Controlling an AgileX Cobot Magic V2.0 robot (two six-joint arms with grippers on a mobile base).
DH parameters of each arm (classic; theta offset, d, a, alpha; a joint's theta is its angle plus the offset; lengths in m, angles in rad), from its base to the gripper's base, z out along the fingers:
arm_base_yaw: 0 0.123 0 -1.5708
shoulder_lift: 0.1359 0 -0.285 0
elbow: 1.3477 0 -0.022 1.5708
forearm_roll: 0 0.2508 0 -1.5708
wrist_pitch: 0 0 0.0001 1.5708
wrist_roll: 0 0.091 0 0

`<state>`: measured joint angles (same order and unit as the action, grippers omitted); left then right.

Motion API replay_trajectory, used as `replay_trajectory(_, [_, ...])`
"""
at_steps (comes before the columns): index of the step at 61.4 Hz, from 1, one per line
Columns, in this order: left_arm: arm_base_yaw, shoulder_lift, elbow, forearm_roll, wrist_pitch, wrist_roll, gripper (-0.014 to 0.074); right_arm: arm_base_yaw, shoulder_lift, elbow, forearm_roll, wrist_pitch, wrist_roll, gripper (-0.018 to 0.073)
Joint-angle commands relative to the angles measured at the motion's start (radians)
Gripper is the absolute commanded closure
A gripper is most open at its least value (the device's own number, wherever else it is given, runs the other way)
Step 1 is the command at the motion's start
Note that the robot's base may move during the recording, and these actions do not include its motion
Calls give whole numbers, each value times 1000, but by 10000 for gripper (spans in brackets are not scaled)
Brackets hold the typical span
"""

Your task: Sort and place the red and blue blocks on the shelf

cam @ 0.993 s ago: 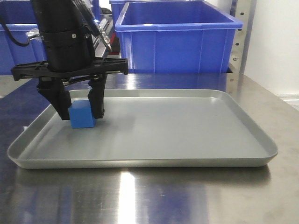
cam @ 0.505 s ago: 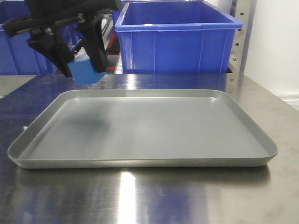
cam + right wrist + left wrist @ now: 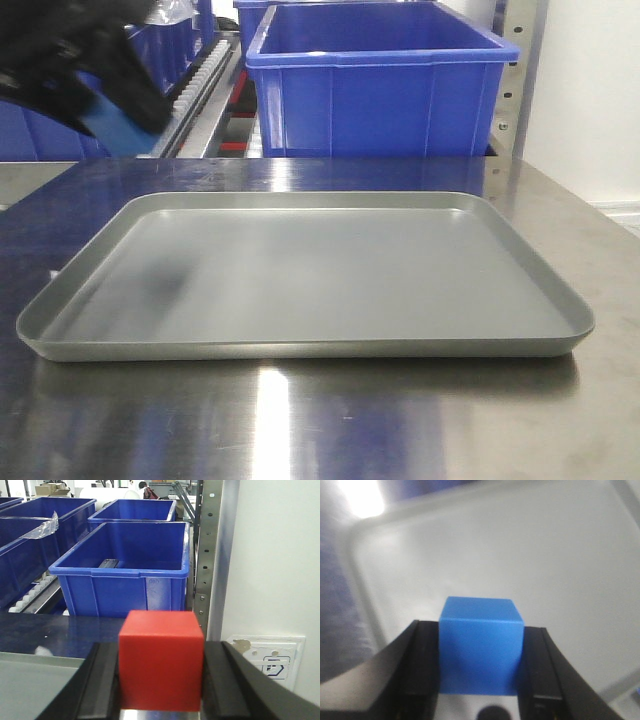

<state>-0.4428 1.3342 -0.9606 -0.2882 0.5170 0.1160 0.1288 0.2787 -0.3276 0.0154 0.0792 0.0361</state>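
Left gripper [image 3: 480, 655]: jaws closed to the width of the blue block [image 3: 479, 640], one finger flat against each side face.
Blue block position: held off the grey tray [image 3: 300, 347], with tray floor showing beneath it. The front view puts the blurred gripper high over the table's left rear corner.
Right gripper [image 3: 161, 682]: jaws drawn in on the red block [image 3: 161, 657], gripped on both side faces.
Red block position: toward the table's right edge, facing the rear. Its height above the surface cannot be told.
Tray: lies centred on the steel table [image 3: 420, 425], long side parallel to the front edge.
Blue bins [image 3: 380, 95]: stand beyond the rear edge.
Shelf: roller track [image 3: 195, 95] behind the left rear corner, perforated upright [image 3: 207, 545] behind the right rear corner.
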Motion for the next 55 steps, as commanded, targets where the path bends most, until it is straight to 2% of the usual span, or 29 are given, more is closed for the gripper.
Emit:
replay_trajectory(1, [33, -105, 32, -21, -143, 2, 475, -6, 5, -32, -6, -90, -11, 503])
replay_trajectory(26, [209, -472, 350, 2, -461, 2, 475, -6, 5, -32, -6, -90, -11, 503])
replay_trajectory(37, [289, -630, 424, 2, -473, 2, 475, -6, 5, -32, -6, -90, -11, 503])
replay_trajectory(42, [318, -711, 448, 32, -473, 2, 475, -6, 5, -32, -6, -90, -11, 503])
replay_trajectory(55, [352, -876, 465, 68, -473, 2, 475, -6, 5, -32, -6, -90, -11, 503])
